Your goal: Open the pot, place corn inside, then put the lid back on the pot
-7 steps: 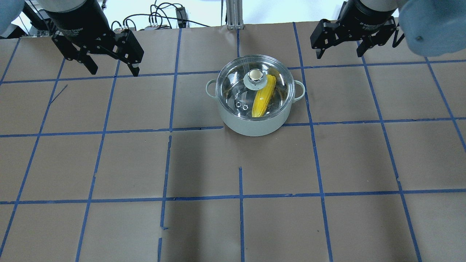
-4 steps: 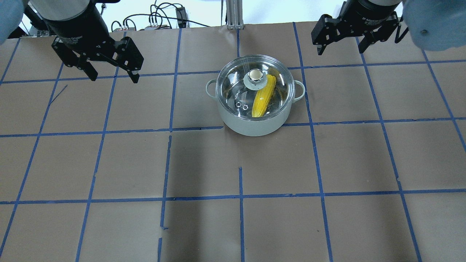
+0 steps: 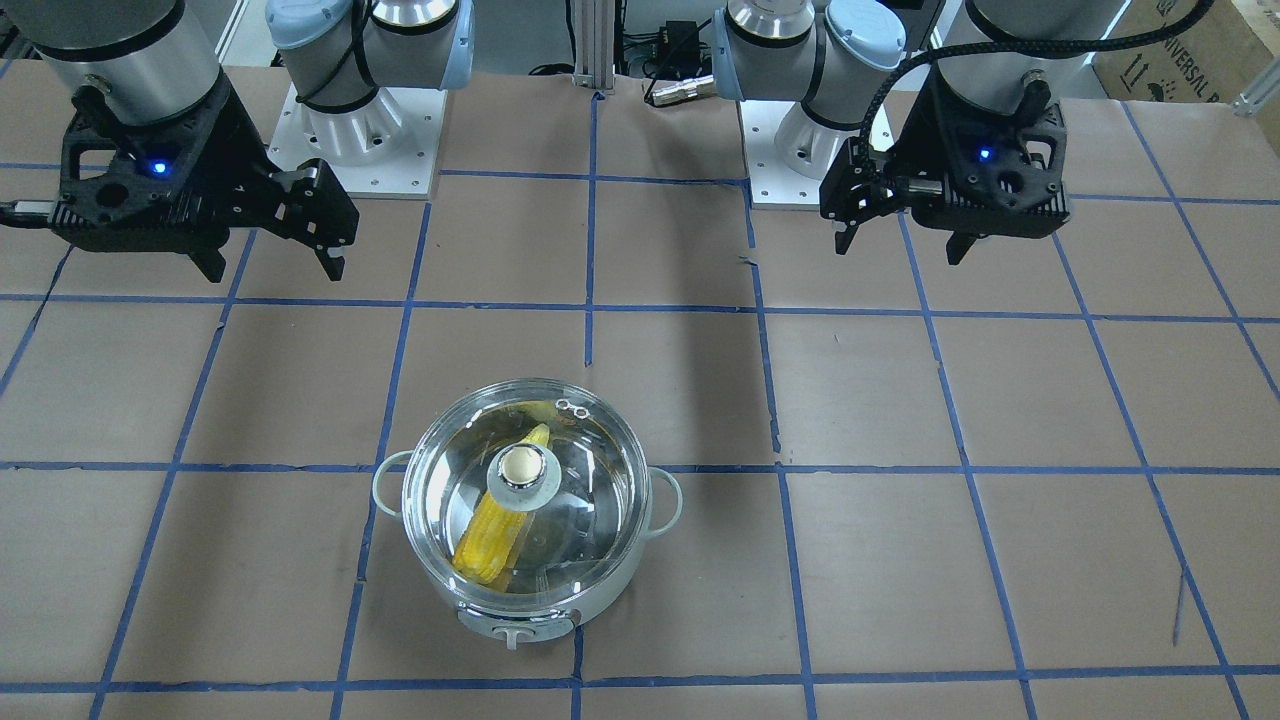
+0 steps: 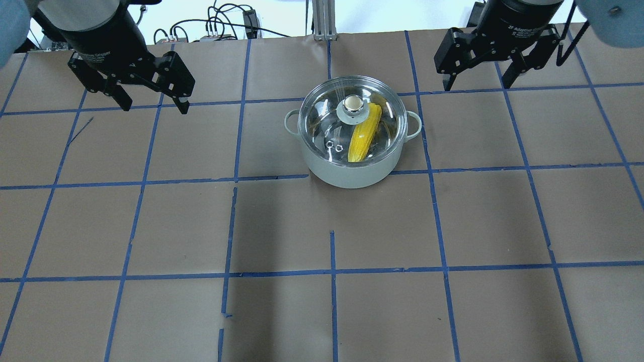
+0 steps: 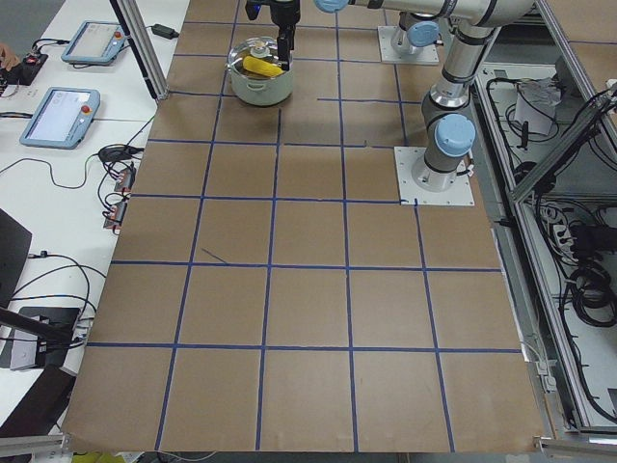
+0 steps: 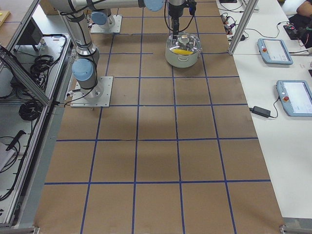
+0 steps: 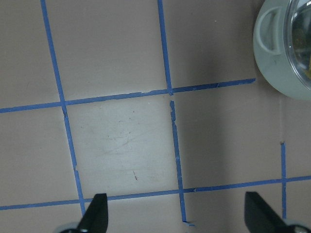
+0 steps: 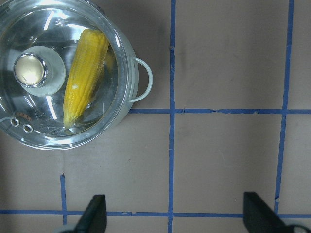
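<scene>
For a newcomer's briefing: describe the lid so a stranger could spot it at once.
On the brown table gridded with blue tape stands one pale mint pot. The lid is the clear glass disc seated on its rim, a corn cob visible beneath. Its cream-and-chrome centre knob and two metal eyelets set it apart.

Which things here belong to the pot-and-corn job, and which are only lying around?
Job:
pot
corn, inside the pot
lid, on the pot

Lying about:
teach pendant
power adapter
cardboard box
</scene>
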